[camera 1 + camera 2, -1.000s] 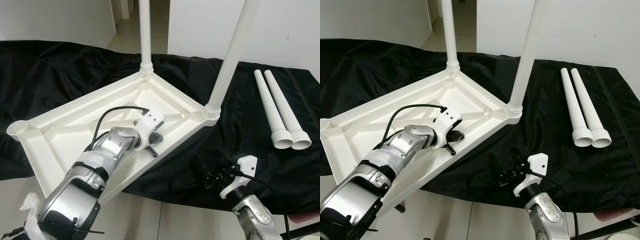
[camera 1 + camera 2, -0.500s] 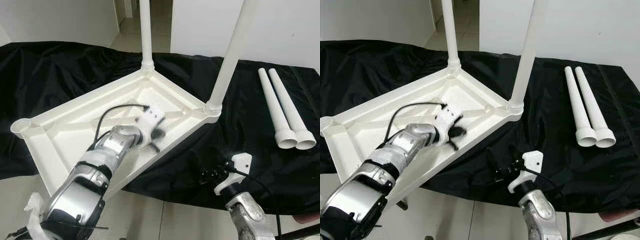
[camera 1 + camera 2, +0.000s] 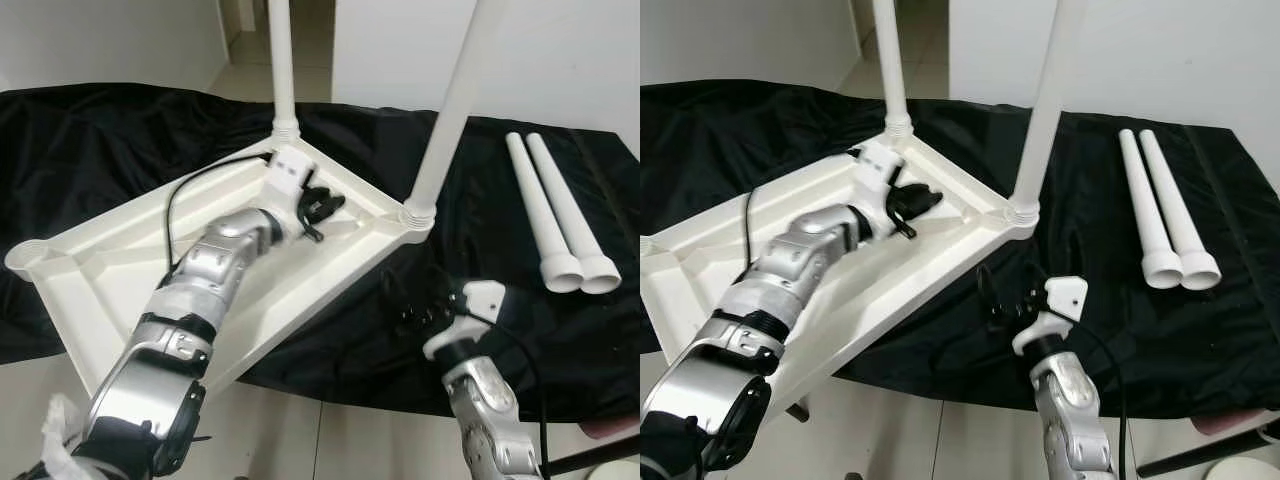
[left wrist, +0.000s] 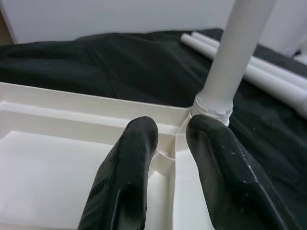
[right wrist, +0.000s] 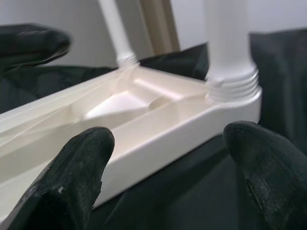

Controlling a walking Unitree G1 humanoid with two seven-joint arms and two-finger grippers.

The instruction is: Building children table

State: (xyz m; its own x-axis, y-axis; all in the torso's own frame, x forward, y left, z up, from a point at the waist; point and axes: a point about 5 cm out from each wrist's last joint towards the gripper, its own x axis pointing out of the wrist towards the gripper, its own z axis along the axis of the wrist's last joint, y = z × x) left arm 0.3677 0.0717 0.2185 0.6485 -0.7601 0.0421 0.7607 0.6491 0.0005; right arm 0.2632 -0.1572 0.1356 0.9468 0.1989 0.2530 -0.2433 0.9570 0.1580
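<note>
Upturned white table top [image 3: 120, 270] on black cloth [image 3: 90, 140], two legs [image 3: 452, 100] screwed in, two spare legs [image 3: 560, 215] lying right. Left gripper [image 3: 322, 208] above tray, fingers slightly apart, apparently empty. Right gripper [image 3: 992, 300] spread wide near front rim.

G1 body: two silver arms, black two-finger grippers.
Left arm [image 3: 190, 310] is showing segmented silver shells, black joint bands, a black cable looping to a white wrist block; left gripper [image 3: 322, 207] fingers are matte black. Right arm [image 3: 1070, 400] is carrying a white bracket, black cable; right gripper [image 3: 992, 295] black.
</note>
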